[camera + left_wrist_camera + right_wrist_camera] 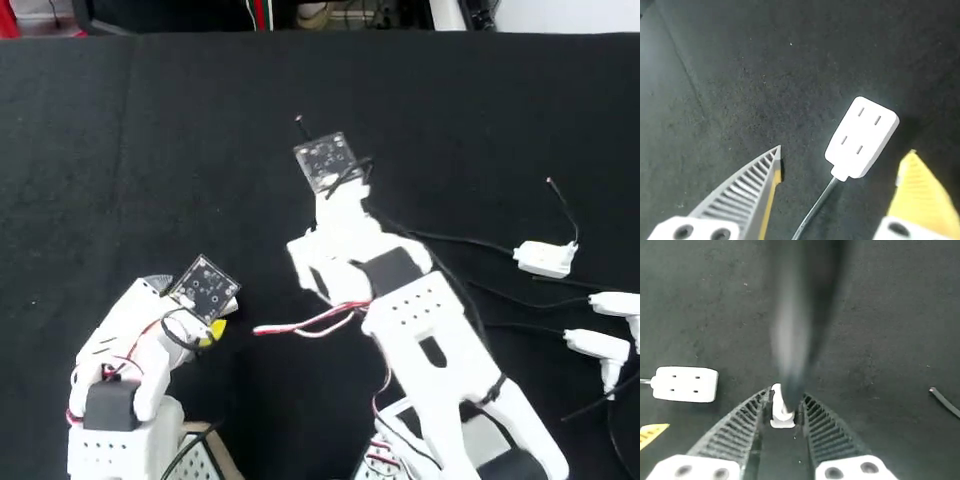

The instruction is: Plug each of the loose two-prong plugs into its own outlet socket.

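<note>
A white outlet block [861, 139] with two pairs of slots lies flat on the black cloth, its cable trailing off toward my left wrist. My left gripper [844, 154] hovers over it, open, with the grey finger [747, 190] on one side and the yellow finger [917, 192] on the other. My right gripper [785, 396] is shut on a small white plug [781, 417], whose dark cable rises blurred in front of the camera. The same outlet block [685, 384] lies off to one side of it. In the high view the right arm [345, 225] stands mid-table and the left arm [150, 330] near the front left.
Black cloth [150, 130] covers the whole table. At the right edge lie three more white plug pieces [545, 258], [615, 303], [595, 345] on black cables. A loose cable end [945, 402] lies near the right gripper. Red and white wires [300, 322] hang between the arms.
</note>
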You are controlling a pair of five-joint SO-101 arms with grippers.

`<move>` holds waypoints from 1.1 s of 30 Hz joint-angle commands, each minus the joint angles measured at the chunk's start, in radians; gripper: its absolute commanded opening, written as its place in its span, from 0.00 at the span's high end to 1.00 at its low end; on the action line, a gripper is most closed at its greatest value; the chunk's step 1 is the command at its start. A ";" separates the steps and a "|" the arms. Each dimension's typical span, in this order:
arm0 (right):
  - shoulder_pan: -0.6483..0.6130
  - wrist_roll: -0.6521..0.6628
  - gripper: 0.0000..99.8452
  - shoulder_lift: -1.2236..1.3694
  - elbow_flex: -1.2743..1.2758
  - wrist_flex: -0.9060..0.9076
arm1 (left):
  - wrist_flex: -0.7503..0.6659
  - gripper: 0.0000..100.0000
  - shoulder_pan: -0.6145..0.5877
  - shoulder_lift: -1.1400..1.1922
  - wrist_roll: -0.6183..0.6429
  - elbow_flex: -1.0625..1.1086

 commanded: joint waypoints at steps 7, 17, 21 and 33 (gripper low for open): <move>0.164 0.034 0.99 0.010 -0.105 0.051 | 0.008 0.63 -0.002 0.135 -0.068 -0.104; 0.166 0.038 0.99 0.010 -0.108 0.061 | 0.121 0.66 0.036 0.919 -0.123 -0.647; 0.167 0.040 0.99 0.010 -0.108 0.061 | 0.112 0.66 0.033 1.208 -0.221 -0.774; 0.206 0.064 0.99 0.010 -0.110 0.061 | -0.144 0.66 0.033 1.448 -0.411 -0.832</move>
